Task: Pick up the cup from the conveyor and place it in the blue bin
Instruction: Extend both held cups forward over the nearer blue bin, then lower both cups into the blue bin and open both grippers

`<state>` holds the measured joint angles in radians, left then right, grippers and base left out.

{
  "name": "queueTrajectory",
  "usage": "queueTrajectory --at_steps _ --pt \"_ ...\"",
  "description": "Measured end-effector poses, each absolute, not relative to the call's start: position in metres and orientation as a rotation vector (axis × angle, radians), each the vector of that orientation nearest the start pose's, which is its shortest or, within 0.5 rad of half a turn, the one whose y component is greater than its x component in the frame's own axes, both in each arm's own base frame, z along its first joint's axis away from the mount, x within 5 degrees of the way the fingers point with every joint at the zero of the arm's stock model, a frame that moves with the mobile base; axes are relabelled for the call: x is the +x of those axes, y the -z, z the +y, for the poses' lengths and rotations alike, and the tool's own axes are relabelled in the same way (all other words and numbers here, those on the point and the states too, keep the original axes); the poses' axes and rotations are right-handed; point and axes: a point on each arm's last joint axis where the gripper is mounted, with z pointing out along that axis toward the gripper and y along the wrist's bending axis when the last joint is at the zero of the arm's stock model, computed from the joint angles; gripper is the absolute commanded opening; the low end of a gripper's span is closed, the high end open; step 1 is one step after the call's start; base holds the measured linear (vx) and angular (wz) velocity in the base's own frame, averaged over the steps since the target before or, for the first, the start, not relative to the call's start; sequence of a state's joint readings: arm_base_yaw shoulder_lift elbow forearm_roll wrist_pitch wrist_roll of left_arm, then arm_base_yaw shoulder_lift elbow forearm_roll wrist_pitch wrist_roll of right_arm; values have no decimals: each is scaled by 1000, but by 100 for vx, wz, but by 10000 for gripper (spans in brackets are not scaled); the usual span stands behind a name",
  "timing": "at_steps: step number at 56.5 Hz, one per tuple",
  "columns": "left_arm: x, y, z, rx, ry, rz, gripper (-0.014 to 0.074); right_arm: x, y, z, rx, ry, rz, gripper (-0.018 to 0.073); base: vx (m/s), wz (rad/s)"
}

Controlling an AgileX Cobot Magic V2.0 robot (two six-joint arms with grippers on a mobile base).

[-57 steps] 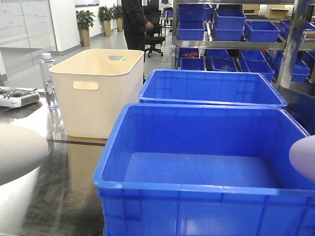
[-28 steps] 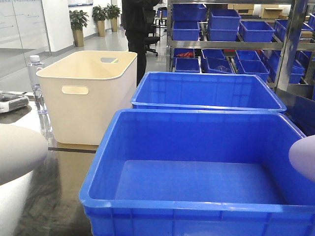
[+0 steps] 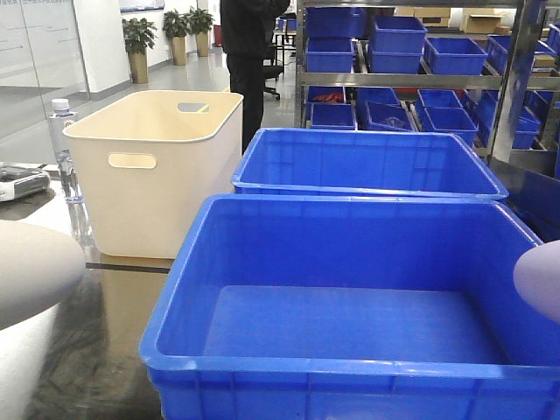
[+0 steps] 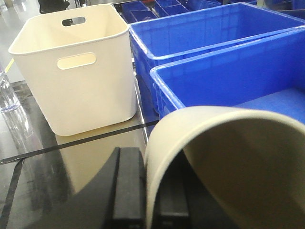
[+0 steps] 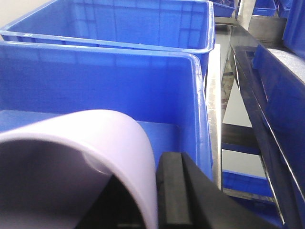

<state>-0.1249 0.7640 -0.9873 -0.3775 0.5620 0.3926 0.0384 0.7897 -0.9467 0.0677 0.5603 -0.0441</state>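
Shelves (image 3: 394,80) behind; left jaws pinch cream cup (image 4: 238,157), right jaws lilac cup (image 5: 62,157).

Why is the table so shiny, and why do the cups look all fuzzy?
Front view: the glossy table mirrors the cream tub. Left wrist view: the cream cup sits too close, so it blurs. Right wrist view: the lilac cup blurs likewise.

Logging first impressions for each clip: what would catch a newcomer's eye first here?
The empty blue bin fills the front view, a second blue bin behind it and a cream tub at left. Each wrist view is filled by a cup: a cream cup in the left pincer, a lilac cup in the right pincer.
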Motion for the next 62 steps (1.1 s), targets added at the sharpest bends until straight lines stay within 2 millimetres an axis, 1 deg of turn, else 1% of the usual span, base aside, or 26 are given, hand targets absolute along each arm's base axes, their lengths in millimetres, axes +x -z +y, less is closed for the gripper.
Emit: queueTrajectory --at_steps 22,30,37,44,58,62 --pt "139 -425 -35 310 215 1754 -6 153 -405 9 -48 -69 1876 -9 0 0" --pt "145 -426 -35 294 207 1738 -6 154 -408 9 -45 -68 1843 -9 0 0" --pt "158 -424 -36 281 199 1732 -3 155 -411 9 -43 -67 1815 -9 0 0" --pt "174 -425 -43 330 202 1745 -3 159 -409 9 -36 -80 1818 -9 0 0" --pt "211 -436 -79 449 340 1734 0 180 -400 14 20 -179 1856 -8 0 0" --pt "228 -433 -95 491 388 1747 4 188 -398 16 55 -230 1855 -6 0 0"
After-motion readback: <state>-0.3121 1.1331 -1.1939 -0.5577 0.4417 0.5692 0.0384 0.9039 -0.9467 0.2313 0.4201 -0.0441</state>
